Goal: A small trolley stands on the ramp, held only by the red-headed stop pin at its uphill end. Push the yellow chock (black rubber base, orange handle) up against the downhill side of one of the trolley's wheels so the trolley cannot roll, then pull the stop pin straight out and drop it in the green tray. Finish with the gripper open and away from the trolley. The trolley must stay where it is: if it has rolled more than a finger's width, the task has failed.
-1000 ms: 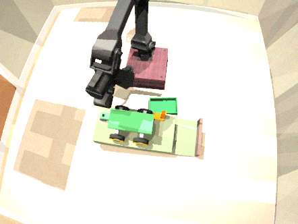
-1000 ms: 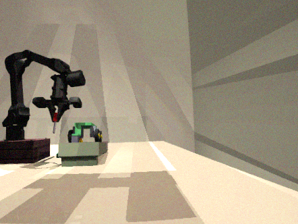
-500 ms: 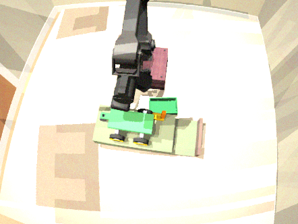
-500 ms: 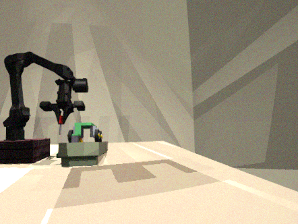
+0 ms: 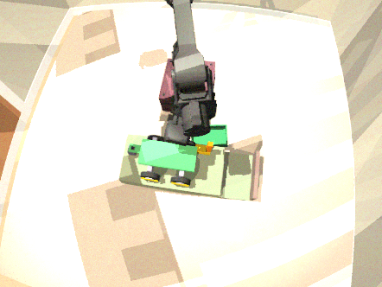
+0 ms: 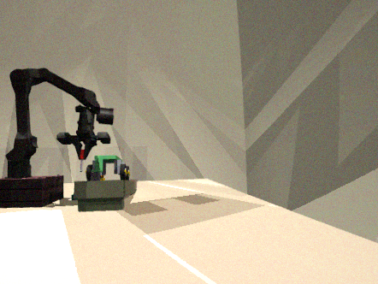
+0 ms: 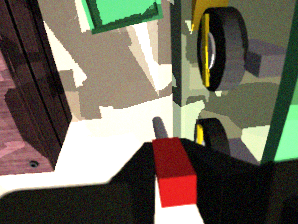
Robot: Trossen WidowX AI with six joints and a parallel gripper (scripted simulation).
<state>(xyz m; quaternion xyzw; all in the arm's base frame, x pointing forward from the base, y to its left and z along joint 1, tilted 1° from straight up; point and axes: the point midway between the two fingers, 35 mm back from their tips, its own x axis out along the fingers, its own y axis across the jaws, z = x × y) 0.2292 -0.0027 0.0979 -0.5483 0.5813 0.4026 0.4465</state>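
Observation:
My gripper (image 6: 82, 150) (image 7: 167, 148) is shut on the stop pin (image 6: 81, 159) (image 7: 172, 170). The pin has a red head and a grey shaft that points down, and it is clear of the trolley. It hangs in the air beside the ramp's (image 5: 238, 178) (image 6: 104, 194) (image 7: 178, 75) far side, near the trolley's back wheels (image 7: 223, 47). The green trolley (image 5: 168, 156) (image 6: 107, 164) stands on the ramp. The chock's orange handle (image 5: 205, 149) shows at the trolley's downhill back corner. The green tray (image 5: 219, 136) (image 7: 125, 12) lies just behind the ramp, partly under my arm.
The arm's maroon base block (image 5: 165, 88) (image 6: 30, 190) (image 7: 20, 115) stands close behind the gripper. A small dark socket block (image 5: 131, 149) sits at the ramp's uphill end. A pinkish end bar (image 5: 256, 173) closes the downhill end.

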